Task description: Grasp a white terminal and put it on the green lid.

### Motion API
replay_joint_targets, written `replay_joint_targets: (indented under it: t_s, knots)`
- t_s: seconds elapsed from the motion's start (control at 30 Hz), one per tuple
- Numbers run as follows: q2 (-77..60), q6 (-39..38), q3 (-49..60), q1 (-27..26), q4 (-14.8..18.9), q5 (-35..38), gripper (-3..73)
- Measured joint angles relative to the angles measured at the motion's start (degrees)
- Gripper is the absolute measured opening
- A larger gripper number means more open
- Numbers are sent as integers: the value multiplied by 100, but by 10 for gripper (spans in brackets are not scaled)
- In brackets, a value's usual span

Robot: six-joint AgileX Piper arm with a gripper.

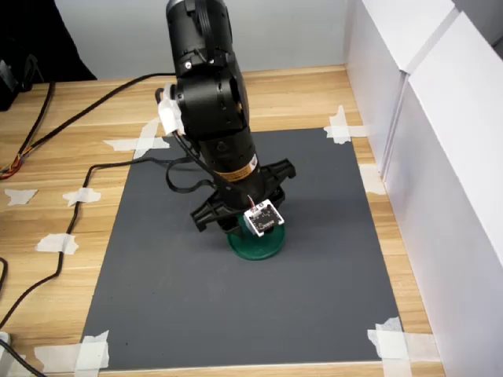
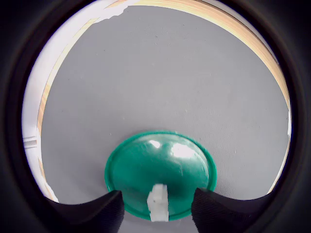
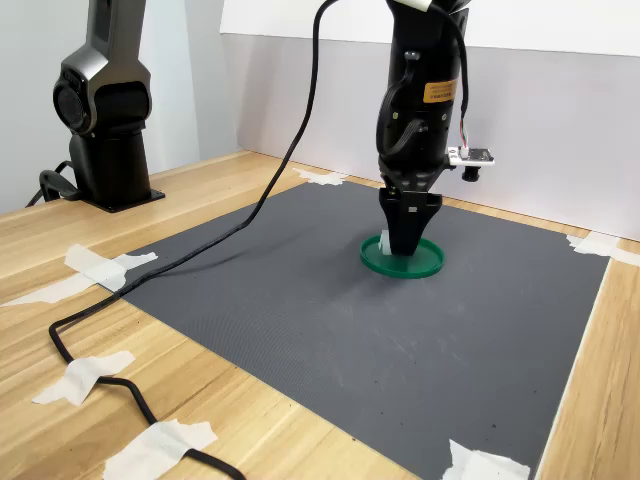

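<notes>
Over the green lid [image 2: 160, 182], the gripper [image 2: 158, 208] stands spread around the white terminal [image 2: 158, 201].

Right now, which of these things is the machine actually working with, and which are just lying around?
In the job:
- claw
- white terminal, standing between the claw's fingers
- green lid, under the terminal

Just lying about:
- grey mat
- white tape strips at the mat's corners
- black cable
- white boxes

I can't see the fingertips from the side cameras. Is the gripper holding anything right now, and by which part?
Nothing: in the wrist view the white terminal stands on the green lid between the gripper fingers, clear of both.
</notes>
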Motion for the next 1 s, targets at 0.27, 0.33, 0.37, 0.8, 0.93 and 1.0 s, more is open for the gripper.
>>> replay_joint_targets:
  t_s: [0.27,0.33,0.37,0.8,0.93,1.0]
  knots:
    - [-1600,285,1074,-353,155,-998,296]
    - [-2131,332,1356,-576,237,-1436,137]
    - [-2403,338,1520,-680,275,-1693,78]
    - [-6107,142,5163,-916,859,-5562,-16]
    - [-7207,37,6238,-916,1262,-6360,-16]
    - [-7739,-94,6689,-916,1328,-6472,-16]
